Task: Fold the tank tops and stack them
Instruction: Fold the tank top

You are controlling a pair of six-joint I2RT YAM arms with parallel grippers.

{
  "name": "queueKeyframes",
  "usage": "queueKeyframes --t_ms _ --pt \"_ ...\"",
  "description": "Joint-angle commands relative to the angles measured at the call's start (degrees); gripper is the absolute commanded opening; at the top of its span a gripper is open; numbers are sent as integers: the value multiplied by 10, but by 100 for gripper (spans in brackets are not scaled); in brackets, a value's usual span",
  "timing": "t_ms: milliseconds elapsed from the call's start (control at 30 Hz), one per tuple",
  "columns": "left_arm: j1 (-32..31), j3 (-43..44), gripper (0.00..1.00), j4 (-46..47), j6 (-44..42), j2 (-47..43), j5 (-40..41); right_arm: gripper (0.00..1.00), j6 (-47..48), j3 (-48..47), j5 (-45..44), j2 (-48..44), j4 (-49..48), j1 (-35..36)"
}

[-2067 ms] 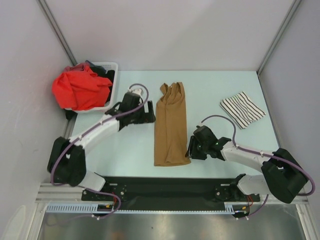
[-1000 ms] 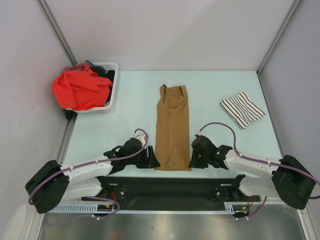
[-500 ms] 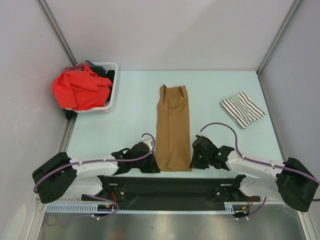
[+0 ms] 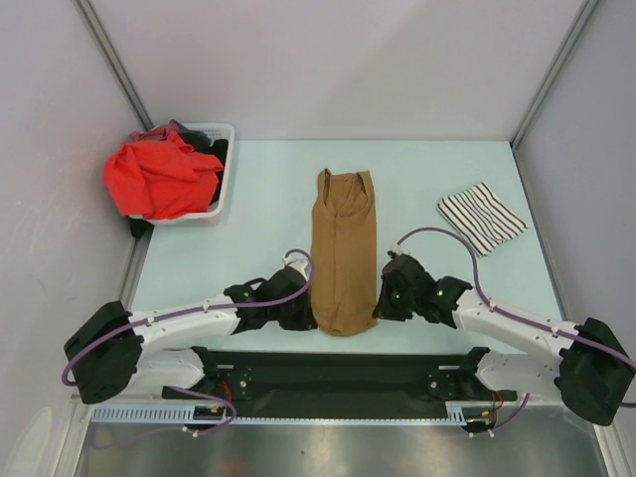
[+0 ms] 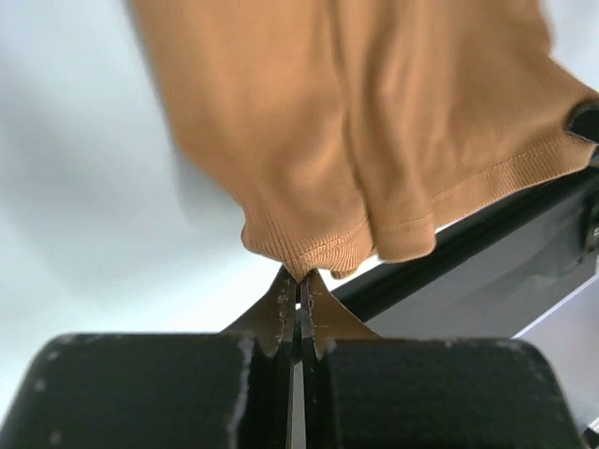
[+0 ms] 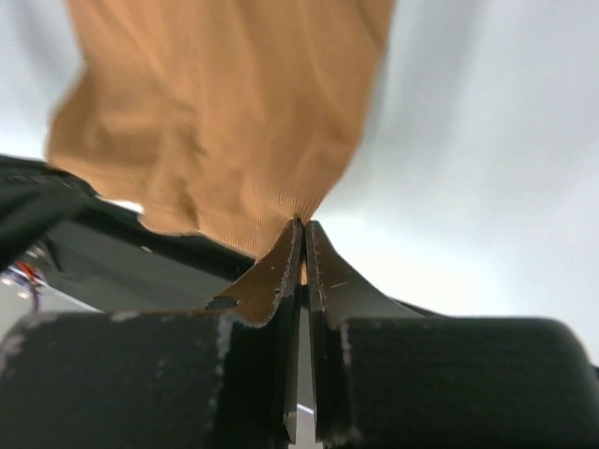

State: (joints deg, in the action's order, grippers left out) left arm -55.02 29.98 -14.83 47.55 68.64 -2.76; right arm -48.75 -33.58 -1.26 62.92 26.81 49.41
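one pale-green table [image 4: 248, 199], grey walls [image 4: 348, 60]

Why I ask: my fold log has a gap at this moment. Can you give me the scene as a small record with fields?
tan tank top: lies lengthwise in the middle of the table, straps at the far end, near hem bunched
left hand: shut on the hem's left corner
right hand: shut on the hem's right corner
striped tank top: folded, far right, untouched
laundry basket: far left, red garment heaped in it
stack: not yet made
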Motion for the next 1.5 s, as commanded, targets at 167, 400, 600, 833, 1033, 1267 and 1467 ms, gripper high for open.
queueKeyframes --t_ms 167,400,600,833,1033,1267,1467 --pt "29 119 1 -59 -53 35 62 6 79 -117 7 48 12 -79" --pt "120 215 0 -78 -106 90 64 6 136 -228 45 136 14 -171" --pt "178 336 0 -80 -154 202 71 4 180 -358 60 279 16 -239" --pt "229 461 7 -42 -170 364 32 11 193 -487 86 439 5 -287" --pt "265 487 79 -24 -174 416 43 65 182 -504 73 492 -36 -321" --pt "280 379 99 34 -184 334 10 69 183 -384 98 394 -98 -339" --pt "259 266 91 85 -160 267 -64 59 179 -236 202 312 -175 -328"
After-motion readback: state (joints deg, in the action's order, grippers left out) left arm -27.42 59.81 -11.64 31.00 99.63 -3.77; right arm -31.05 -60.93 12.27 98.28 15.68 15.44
